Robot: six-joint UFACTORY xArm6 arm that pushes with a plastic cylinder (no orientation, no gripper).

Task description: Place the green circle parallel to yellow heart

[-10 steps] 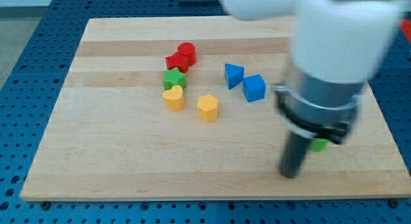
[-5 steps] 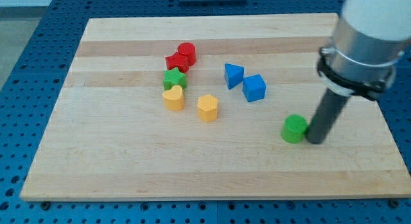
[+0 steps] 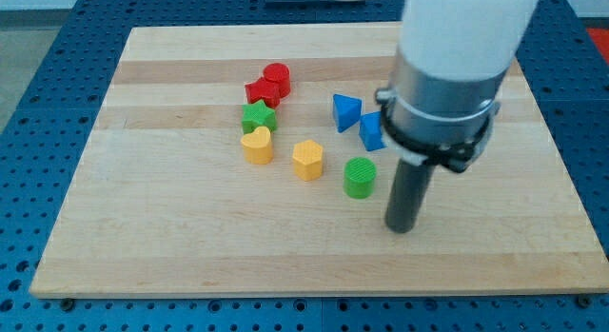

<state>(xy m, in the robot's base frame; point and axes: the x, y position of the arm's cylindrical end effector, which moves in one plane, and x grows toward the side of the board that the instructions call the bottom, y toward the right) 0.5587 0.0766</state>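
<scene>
While upright, green circle shows ribbed top.

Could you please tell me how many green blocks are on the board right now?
2: the green circle just left of my tip, and the green star above the yellow heart.

A pale wooden board with lengthwise grain and a lighter stripe near the view's top fills most of the scene. It rests on a blue metal table covered in a regular grid of small holes, visible along the view's left, right and bottom edges. At the view's top left, a strip of light grey floor shows beyond the table, under even, soft lighting.
</scene>
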